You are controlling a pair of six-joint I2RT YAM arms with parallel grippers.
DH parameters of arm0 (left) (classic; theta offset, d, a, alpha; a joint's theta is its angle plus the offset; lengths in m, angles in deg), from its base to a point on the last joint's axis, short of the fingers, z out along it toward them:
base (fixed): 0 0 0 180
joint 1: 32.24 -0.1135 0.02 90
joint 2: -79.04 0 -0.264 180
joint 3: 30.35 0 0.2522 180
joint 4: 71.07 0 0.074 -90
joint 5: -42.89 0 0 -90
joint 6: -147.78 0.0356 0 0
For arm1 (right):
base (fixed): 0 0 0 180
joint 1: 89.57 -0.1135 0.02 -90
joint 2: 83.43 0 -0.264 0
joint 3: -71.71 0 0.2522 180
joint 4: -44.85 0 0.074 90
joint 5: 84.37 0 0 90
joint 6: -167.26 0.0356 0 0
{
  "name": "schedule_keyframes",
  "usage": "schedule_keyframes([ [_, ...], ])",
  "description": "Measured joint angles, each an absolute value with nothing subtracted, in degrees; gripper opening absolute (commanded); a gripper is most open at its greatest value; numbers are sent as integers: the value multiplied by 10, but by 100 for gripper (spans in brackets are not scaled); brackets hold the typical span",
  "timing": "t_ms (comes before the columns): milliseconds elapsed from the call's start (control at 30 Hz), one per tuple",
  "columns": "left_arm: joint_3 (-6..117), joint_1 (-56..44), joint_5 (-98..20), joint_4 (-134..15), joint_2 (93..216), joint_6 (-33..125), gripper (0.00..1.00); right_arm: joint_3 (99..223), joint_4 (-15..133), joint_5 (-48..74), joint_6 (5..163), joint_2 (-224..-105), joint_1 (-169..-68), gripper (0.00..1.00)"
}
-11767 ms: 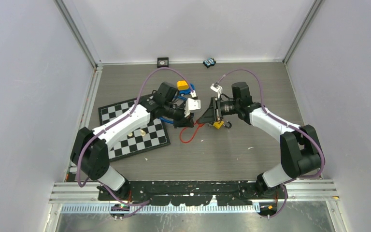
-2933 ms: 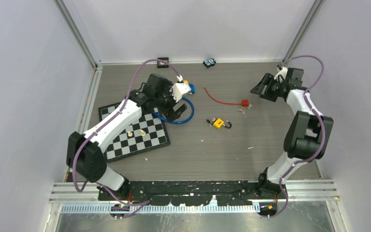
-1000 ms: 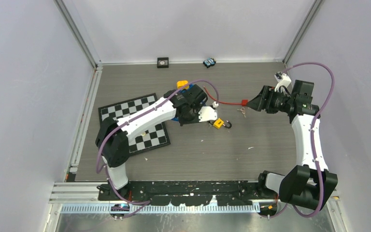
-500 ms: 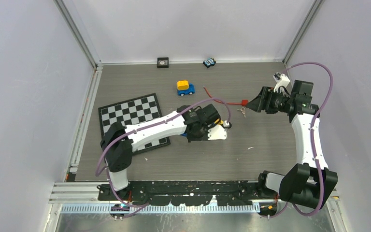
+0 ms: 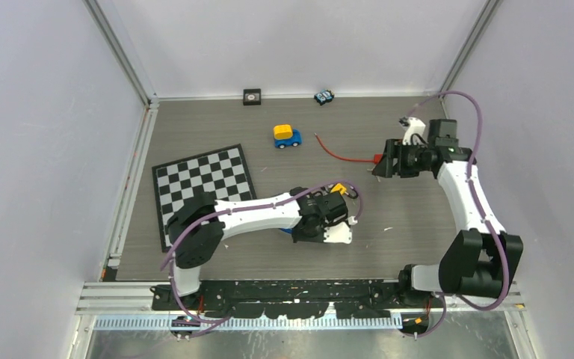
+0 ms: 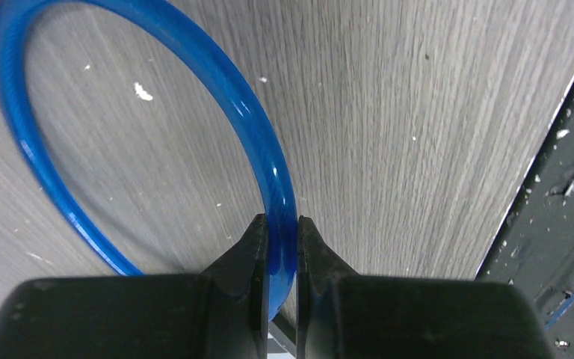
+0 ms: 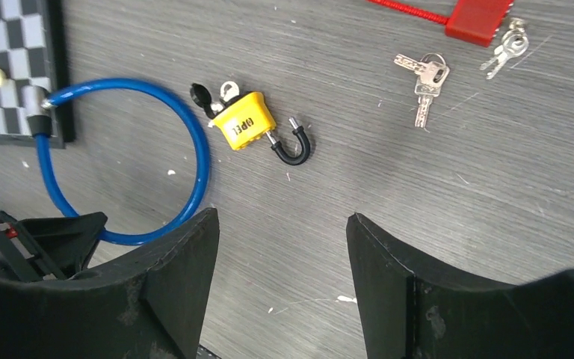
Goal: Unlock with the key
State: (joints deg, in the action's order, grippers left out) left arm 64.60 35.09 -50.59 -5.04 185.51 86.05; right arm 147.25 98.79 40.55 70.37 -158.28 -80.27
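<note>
Nearest, the left claw (image 6: pixel 282 224) pinches the blue cable (image 6: pixel 247 120) tight. I think it should hold it low on the desk (image 6: pixel 418 112) and not tug, so the lock is not bumped. Just past the cable lies the yellow padlock (image 7: pixel 244 122), flat, its long way running from the key end to the black hoop, with the hoop pointing to the robot's right. Farther off the right claw (image 7: pixel 282 224) hangs wide open, holding nothing, near loose keys (image 7: pixel 422 75).

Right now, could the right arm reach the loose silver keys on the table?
Probably yes. The right arm hangs near them, jaws open and empty; the silver keys lie bare on the table with nothing covering them.
</note>
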Motion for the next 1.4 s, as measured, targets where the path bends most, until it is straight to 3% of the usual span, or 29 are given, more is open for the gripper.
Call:
schedule_keyframes([
  [167,646,362,-508,-65,1889,850,15,1481,986,342,698,-1629,-852,67],
  [600,698,405,-512,-60,1928,834,39,1521,982,283,683,-1706,-851,66],
  [900,703,407,-515,-53,1926,836,44,1536,979,278,681,-1735,-851,66],
  [1200,667,380,-508,-35,1823,863,64,1559,976,251,668,-1763,-853,65],
  [1400,668,299,-462,-29,1738,867,70,1585,964,204,647,-1828,-869,57],
])
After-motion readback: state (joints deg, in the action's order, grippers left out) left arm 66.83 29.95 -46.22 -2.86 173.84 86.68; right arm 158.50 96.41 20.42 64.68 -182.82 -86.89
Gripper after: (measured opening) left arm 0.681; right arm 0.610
